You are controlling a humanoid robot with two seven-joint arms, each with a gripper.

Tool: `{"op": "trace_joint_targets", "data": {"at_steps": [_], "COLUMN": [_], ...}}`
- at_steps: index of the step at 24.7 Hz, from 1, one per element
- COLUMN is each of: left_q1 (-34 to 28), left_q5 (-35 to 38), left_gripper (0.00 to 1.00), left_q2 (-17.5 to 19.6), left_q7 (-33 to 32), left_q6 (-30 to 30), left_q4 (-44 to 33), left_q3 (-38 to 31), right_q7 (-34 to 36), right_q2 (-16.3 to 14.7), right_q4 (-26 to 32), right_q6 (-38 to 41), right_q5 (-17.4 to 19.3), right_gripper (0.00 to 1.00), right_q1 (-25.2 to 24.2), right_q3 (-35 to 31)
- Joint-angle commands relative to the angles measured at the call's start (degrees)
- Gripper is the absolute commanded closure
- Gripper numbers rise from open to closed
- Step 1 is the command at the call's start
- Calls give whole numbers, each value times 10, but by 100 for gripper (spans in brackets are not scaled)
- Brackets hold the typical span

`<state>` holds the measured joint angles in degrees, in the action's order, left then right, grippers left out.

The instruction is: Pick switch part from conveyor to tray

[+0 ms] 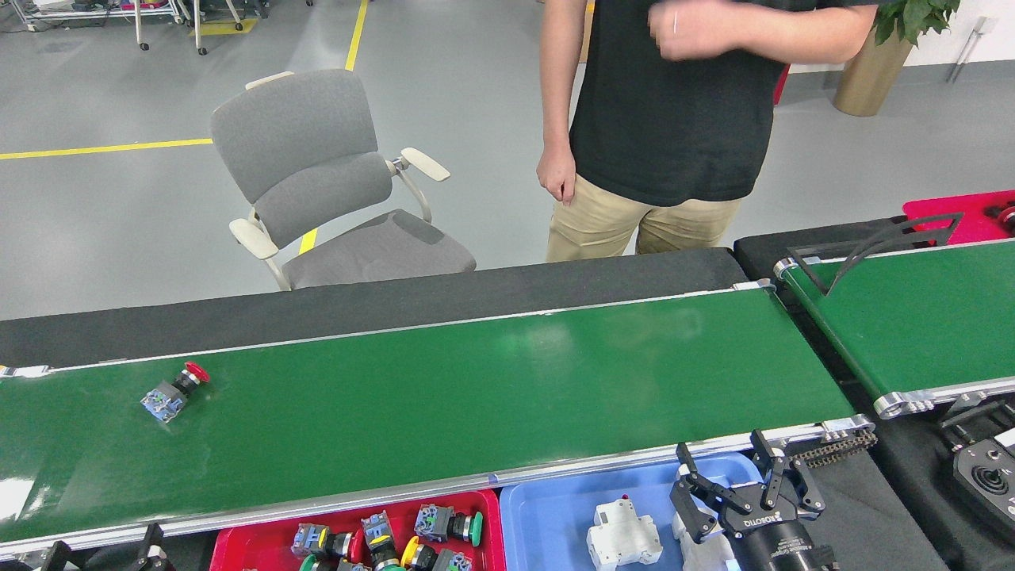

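A switch part (173,391) with a red mushroom button and a blue-grey block lies on its side on the conveyor (507,388), near the belt's left end and far rail. The red tray (246,543) sits below the near rail and holds several switch parts. Only the two dark fingertips of my left gripper (103,551) show at the bottom left edge, spread apart, below the near rail and well short of the switch part. My right gripper (737,480) stands open over the blue tray (547,515), holding nothing.
White parts (622,535) lie in the blue tray. A person (666,119) stands behind the conveyor, one hand raised to the chest. A grey chair (333,182) is behind the belt. A second, shorter belt (928,317) and a black controller (987,476) are at the right.
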<state>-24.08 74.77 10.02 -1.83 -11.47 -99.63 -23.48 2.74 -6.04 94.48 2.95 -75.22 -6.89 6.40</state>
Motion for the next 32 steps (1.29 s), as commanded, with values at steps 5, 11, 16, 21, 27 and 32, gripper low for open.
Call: {"op": "trace_joint_targets", "data": {"at_steps": [5,11,16,21,27,32], "left_q1": [6,12,16,16,61,79], "left_q5": [-2,-1,3,4,4,5], "left_gripper": [1,1,1,1,0,0], "left_q2": [4,3,2,1,4,6], "left_q7": [5,4,4,4,4,4], "left_q6": [-10,-6,-4,-4,-9,-11], "left_q4": [0,-2,-2,-2,0,8], "left_q3": [-7,-7,-7,-7,0,10], "right_q7": [1,1,0,-1,0,0], "right_q2": [2,2,2,10,10,9], "right_q4": [9,9,10,11,11,39], "right_q6": [-1,-8,-34,-37,-62,-75], "right_q5": [0,0,0,0,0,0], "right_gripper": [0,0,0,0,0,0], "right_q1": [3,3,4,7,7,-8], "right_q3": [-3,-3,-3,-3,-2,-3]}}
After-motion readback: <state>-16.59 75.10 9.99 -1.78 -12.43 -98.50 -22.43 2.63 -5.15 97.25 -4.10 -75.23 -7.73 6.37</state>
